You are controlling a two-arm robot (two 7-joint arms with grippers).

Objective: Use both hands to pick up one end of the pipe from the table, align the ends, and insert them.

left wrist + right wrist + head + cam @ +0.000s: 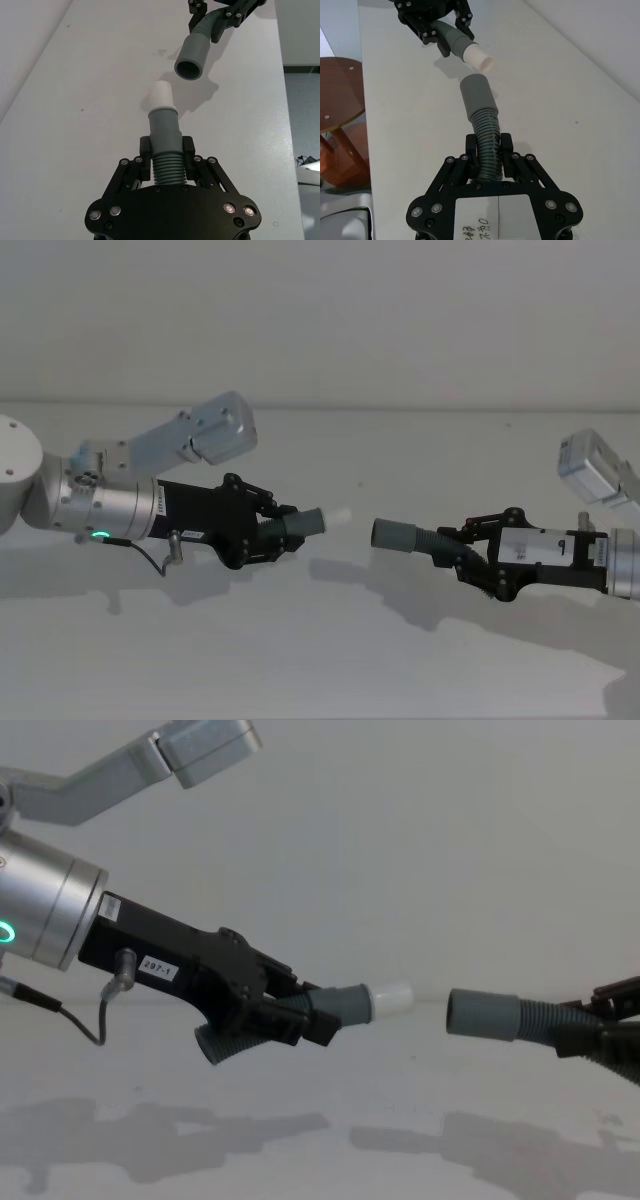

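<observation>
Two dark grey ribbed pipe pieces hang above the white table [320, 660], mouths facing each other across a small gap. My left gripper [278, 530] is shut on the piece with the pale whitish tip [338, 513], also seen in the left wrist view [161, 95] and chest view [392, 997]. My right gripper [462, 550] is shut on the piece with the wider grey collar [395, 535], whose open mouth [189, 69] faces the tip. In the right wrist view the collar [476, 95] sits just short of the whitish tip [479, 57]. The two ends are apart and slightly offset.
A round brown wooden stool [337, 92] stands beside the table edge. A thin cable [85, 1020] hangs under the left wrist. The table's far edge meets a plain wall [320, 320].
</observation>
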